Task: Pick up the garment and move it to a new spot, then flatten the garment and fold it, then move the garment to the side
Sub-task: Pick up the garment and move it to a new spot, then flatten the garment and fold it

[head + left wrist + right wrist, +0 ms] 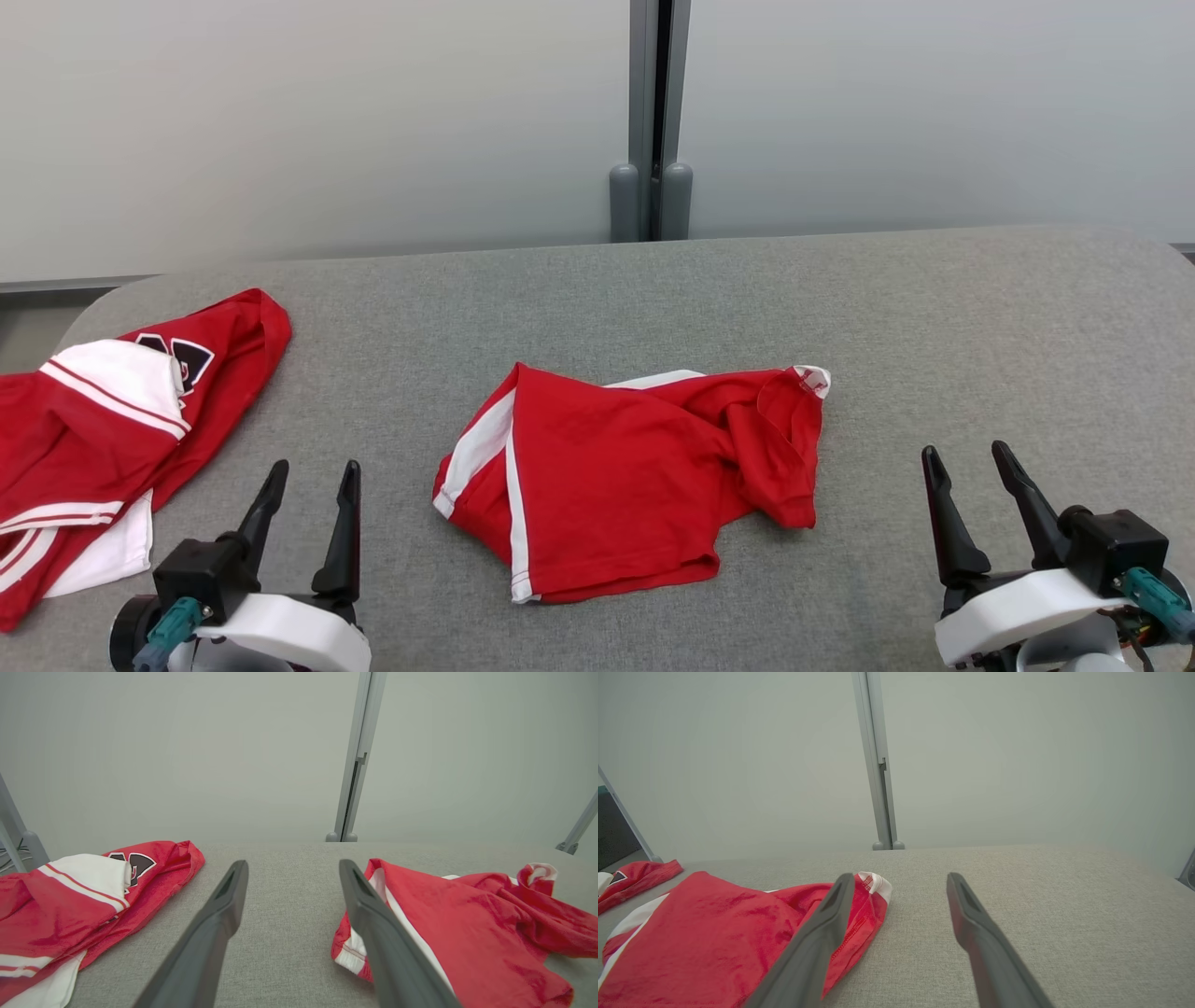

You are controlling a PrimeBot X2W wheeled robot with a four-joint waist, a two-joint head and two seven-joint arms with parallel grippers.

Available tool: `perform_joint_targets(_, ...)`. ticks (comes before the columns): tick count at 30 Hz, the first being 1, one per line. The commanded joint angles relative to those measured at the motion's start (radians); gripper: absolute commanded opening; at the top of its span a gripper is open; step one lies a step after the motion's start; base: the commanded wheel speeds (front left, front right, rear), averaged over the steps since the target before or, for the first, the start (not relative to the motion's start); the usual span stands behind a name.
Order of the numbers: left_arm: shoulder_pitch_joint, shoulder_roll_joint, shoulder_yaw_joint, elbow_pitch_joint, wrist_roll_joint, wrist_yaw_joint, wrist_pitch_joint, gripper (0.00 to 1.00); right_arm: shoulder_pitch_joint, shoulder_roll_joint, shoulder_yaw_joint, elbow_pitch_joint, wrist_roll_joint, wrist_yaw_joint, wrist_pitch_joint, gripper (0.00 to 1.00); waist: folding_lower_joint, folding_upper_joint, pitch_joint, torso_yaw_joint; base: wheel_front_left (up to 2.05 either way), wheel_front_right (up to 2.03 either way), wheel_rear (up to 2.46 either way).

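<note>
A crumpled red garment with white stripes lies in the middle of the grey table. It also lies at the right of the left wrist view, garment, and at the lower left of the right wrist view, garment. My left gripper stands open near the front edge, to the left of the garment and apart from it. To the garment's right, my right gripper is open too, holding nothing. Grey cloth lies between the fingers of the left gripper and between the right gripper's fingers.
A second red and white garment with a dark print lies bunched at the table's left edge, close to my left gripper. Pale wall panels with a grey post stand behind the table's far edge. Bare grey cloth stretches at the right.
</note>
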Motion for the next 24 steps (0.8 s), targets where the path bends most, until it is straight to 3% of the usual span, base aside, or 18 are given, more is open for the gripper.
perform_joint_targets(1,0.012,-0.002,0.005,0.004,0.008,-0.004,-0.001,1.0,0.013,0.001,-0.003,-0.009,-0.003,0.0,0.004,1.0,0.0,0.0,-0.004,-0.002,0.0,0.0,0.0)
perform_joint_targets(24,-0.022,-0.029,0.028,0.052,0.061,-0.035,-0.002,1.0,0.026,0.01,-0.021,-0.051,-0.025,0.0,0.03,1.0,0.0,0.0,0.006,0.002,0.0,0.0,0.0)
